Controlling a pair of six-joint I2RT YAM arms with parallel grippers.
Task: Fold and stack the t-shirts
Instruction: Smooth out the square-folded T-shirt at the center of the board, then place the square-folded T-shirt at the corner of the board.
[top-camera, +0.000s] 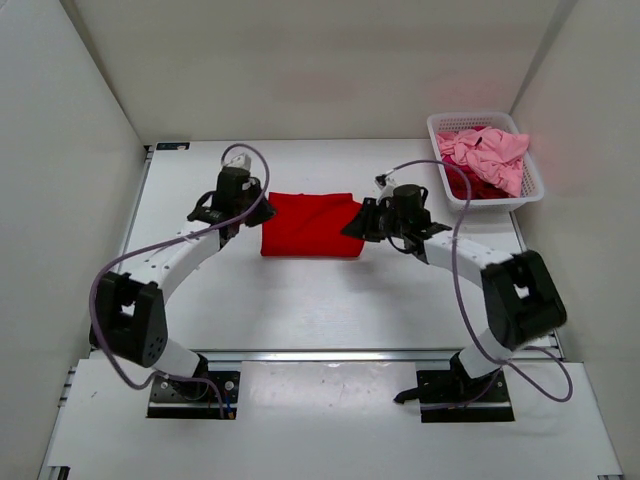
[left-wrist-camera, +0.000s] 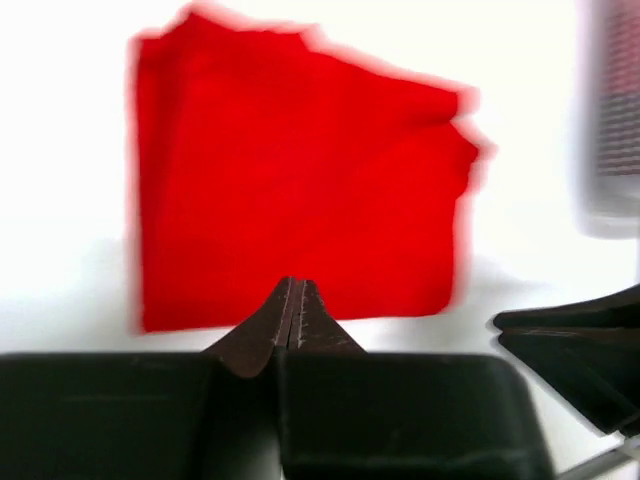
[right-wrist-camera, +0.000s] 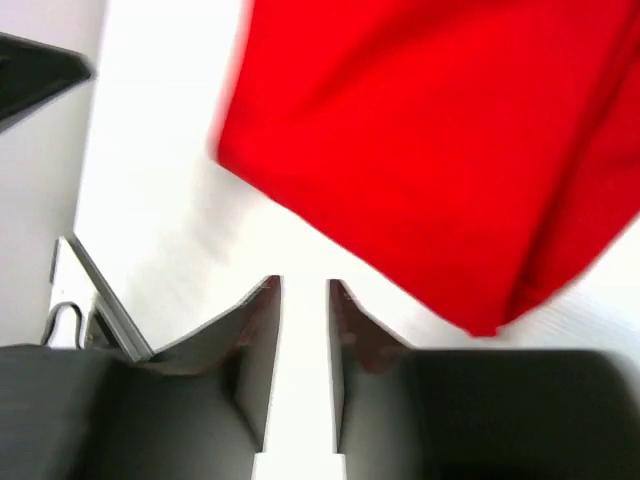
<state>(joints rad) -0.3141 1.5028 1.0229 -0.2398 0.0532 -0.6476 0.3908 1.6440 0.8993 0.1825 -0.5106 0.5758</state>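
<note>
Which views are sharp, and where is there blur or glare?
Top external view: sharp, the red shirt crisp, a pinkish glow on the wall by the basket. Left wrist view: the shirt's edges smeared by blur, the table blown out white. Right wrist view: the same blur and glare.

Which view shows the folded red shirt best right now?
Top external: the red shirt sits fully in frame and sharp. The left wrist view has it nearly whole but blurred; the right wrist view crops it, also blurred.

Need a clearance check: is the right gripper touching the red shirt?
Apart. In the right wrist view the right gripper stands open, and bare table shows between it and the red shirt.
</note>
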